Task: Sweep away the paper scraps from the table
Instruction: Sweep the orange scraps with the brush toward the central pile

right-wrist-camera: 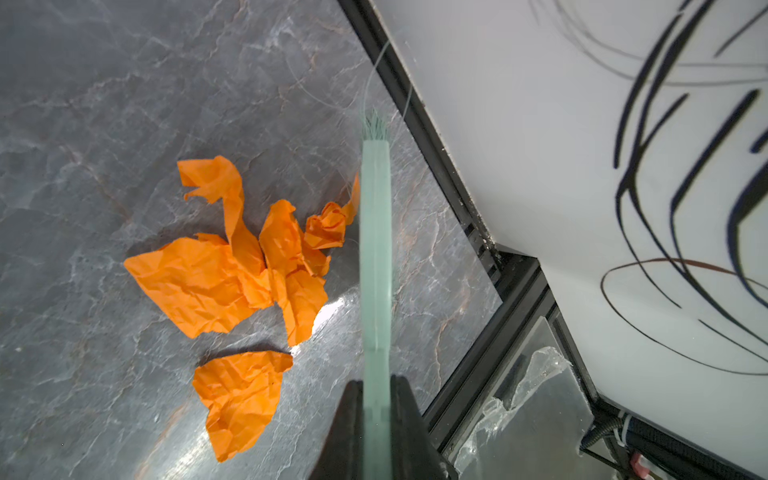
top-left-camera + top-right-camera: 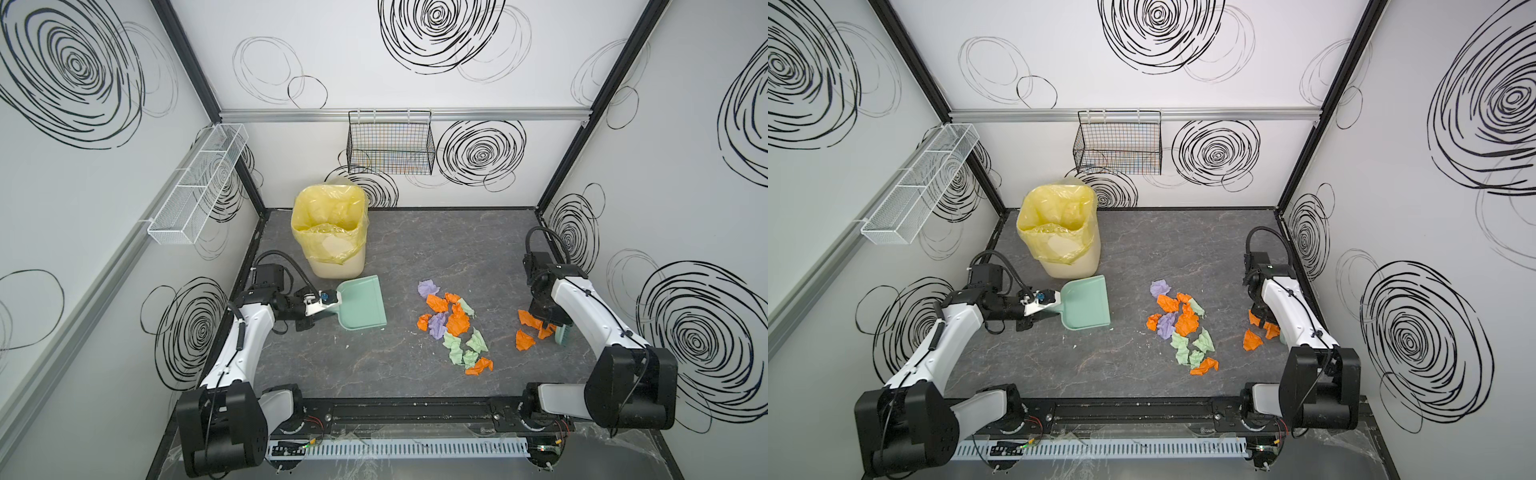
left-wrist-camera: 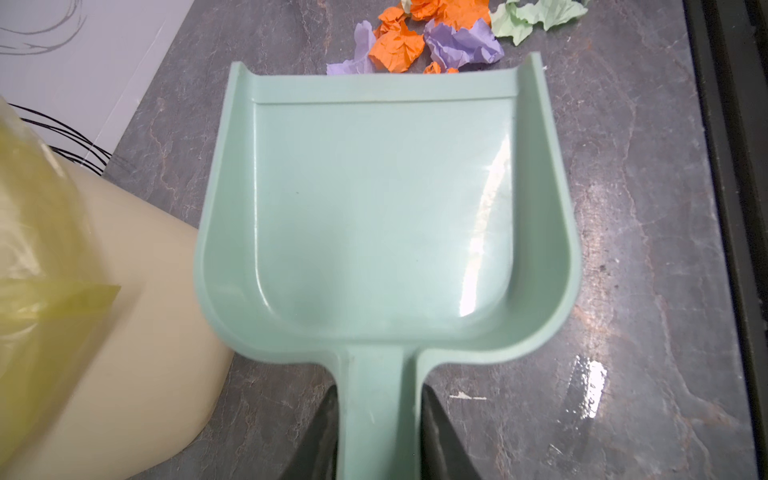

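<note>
Paper scraps (image 2: 453, 328) (image 2: 1183, 330) in orange, lilac and pale green lie heaped mid-table in both top views. A smaller orange group (image 2: 525, 338) (image 1: 232, 270) lies near the right edge. My left gripper (image 2: 332, 302) (image 3: 378, 399) is shut on the handle of a teal dustpan (image 2: 361, 303) (image 3: 382, 208), which is empty, its mouth towards the heap. My right gripper (image 2: 555, 326) (image 1: 376, 384) is shut on a pale teal brush (image 2: 564, 336) (image 1: 376, 249), standing just right of the orange group, bristles on the table (image 2: 374, 365).
A cream bin with a yellow liner (image 2: 330, 232) (image 3: 124, 291) stands right behind the dustpan at the back left. A black wire basket (image 2: 390, 143) hangs on the back wall and a white one (image 2: 199, 183) on the left wall. The black frame edge (image 1: 457, 187) runs beside the brush.
</note>
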Motion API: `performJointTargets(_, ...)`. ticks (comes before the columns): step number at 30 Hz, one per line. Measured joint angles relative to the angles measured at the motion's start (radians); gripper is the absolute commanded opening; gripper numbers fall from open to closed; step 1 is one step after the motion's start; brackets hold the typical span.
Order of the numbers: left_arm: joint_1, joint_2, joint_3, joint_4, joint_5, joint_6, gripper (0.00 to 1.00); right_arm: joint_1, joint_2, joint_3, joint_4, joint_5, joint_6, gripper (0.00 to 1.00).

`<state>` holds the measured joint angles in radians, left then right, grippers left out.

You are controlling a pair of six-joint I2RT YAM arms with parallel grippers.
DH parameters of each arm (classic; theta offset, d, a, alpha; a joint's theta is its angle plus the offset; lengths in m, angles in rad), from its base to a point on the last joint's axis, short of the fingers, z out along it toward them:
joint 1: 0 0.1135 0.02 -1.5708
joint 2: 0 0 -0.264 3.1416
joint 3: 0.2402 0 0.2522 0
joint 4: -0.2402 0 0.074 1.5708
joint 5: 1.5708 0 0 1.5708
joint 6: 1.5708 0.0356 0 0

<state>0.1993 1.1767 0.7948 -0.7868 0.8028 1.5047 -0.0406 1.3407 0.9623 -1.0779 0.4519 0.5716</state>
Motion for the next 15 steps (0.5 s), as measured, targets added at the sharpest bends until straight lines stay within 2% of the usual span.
performJointTargets(6,0.018,0.013,0.0,-0.027,0.009,0.03,0.0,0.046,0.07,-0.002,0.015,-0.027,-0.031,0.0)
performJointTargets(15,0.04,0.014,0.0,-0.028,0.007,0.047,0.0,0.264,0.192,0.004,0.008,-0.03,-0.039,0.0)
